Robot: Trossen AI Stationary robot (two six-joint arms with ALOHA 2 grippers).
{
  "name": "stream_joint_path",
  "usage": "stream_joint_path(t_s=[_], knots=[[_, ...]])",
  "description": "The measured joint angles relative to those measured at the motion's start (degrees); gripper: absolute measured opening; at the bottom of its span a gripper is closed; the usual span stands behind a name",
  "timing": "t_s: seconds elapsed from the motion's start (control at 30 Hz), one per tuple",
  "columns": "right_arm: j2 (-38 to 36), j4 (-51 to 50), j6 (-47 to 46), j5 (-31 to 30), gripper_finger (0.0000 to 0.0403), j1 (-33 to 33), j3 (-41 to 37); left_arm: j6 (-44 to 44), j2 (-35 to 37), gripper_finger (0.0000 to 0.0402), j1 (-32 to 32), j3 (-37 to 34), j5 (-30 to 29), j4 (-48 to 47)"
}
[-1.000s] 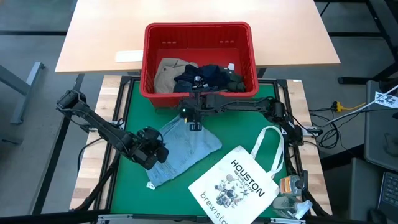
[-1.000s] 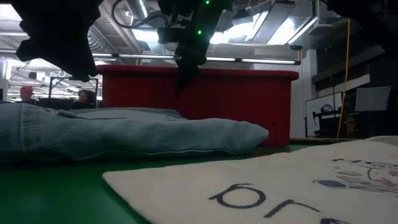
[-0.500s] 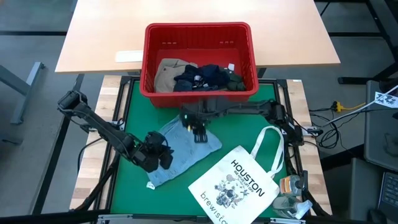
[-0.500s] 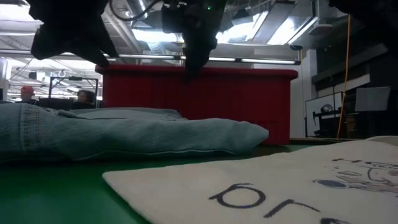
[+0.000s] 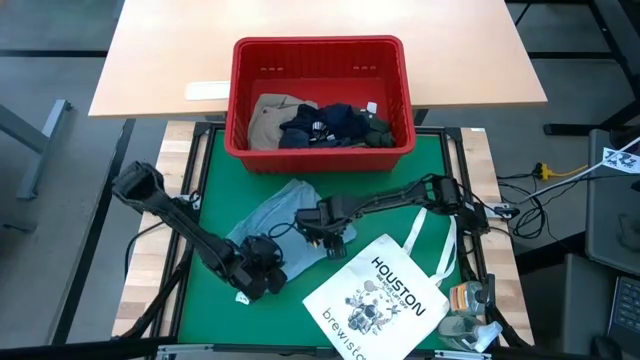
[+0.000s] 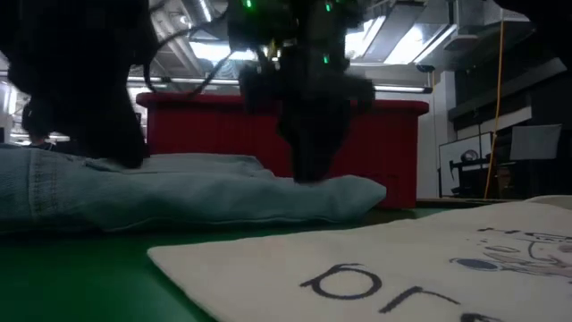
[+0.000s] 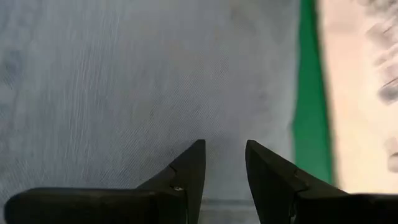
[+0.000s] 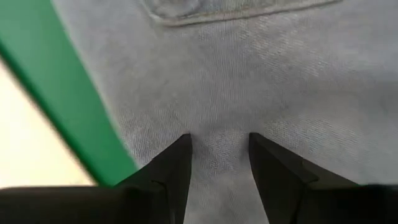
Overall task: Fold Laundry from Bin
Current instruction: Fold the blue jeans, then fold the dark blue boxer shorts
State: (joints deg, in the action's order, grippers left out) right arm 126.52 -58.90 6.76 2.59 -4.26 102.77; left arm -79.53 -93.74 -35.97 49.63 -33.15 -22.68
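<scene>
A light blue denim garment (image 5: pixel 290 215) lies spread on the green mat, and it also shows in the low view (image 6: pixel 179 192). My left gripper (image 5: pixel 262 275) is open, low over the garment's near part (image 7: pixel 124 74). My right gripper (image 5: pixel 330 228) is open, low over its right edge (image 8: pixel 280 74), next to the white "HOUSTON" tote bag (image 5: pixel 375 295). The red bin (image 5: pixel 320 48) stands at the mat's far edge. It holds a khaki-tan garment (image 5: pixel 272 115), a navy one (image 5: pixel 325 122) and a dark green one (image 5: pixel 378 130). My left gripper comes from above, pointing down, its open fingertips (image 7: pixel 193 155) at the garment's near part (image 7: pixel 221 106), which lies flat on the mat. Nothing is pinched. My right gripper comes from above; in the low view its open fingertips (image 6: pixel 308 174) meet the top of the garment near its right edge (image 8: pixel 217 112). Nothing is pinched.
The tote bag covers the mat's near right part, its handle loop (image 5: pixel 430 235) toward the right arm. Bottles and small items (image 5: pixel 470 310) sit at the near right corner. A white strip (image 5: pixel 207 90) lies on the wooden table left of the bin.
My right gripper has gone from the bin's near wall toward the table's near edge and down onto the denim's right edge. My left gripper has gone toward the near edge, a little right, and down onto the denim's near part.
</scene>
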Motion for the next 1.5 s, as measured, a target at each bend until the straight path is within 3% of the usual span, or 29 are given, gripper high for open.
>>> stream_joint_path(t_s=[0.27,0.6,0.83,1.07,1.23,1.33,1.5], knots=[[-0.53,7.09,-0.96,0.04,0.0161,0.10,-6.52,0.15,-3.83,0.0110,0.36,0.22,1.48,-1.22],[-0.50,7.28,-2.73,5.94,0.0161,-0.69,-5.97,0.20,0.55,0.0110,0.36,0.03,6.19,-10.28],[-0.56,0.99,-1.98,6.20,0.0161,-0.66,1.37,-0.11,5.95,0.0110,0.40,-0.11,7.46,-12.64],[-2.50,-12.24,2.62,5.92,0.0161,-0.54,18.36,-1.06,9.39,0.0110,0.45,-0.11,7.13,-6.77],[-3.00,-16.99,7.98,0.12,0.0161,0.25,32.31,-0.89,9.45,0.0110,0.45,-0.11,5.36,-2.30],[-9.00,-10.08,11.92,-5.02,0.0161,1.74,27.53,-0.96,9.45,0.0110,1.01,-0.11,5.24,-2.05],[-15.44,-9.79,13.13,-12.18,0.0161,6.99,27.31,-0.87,9.45,0.0110,2.40,-0.11,5.14,-1.92]])
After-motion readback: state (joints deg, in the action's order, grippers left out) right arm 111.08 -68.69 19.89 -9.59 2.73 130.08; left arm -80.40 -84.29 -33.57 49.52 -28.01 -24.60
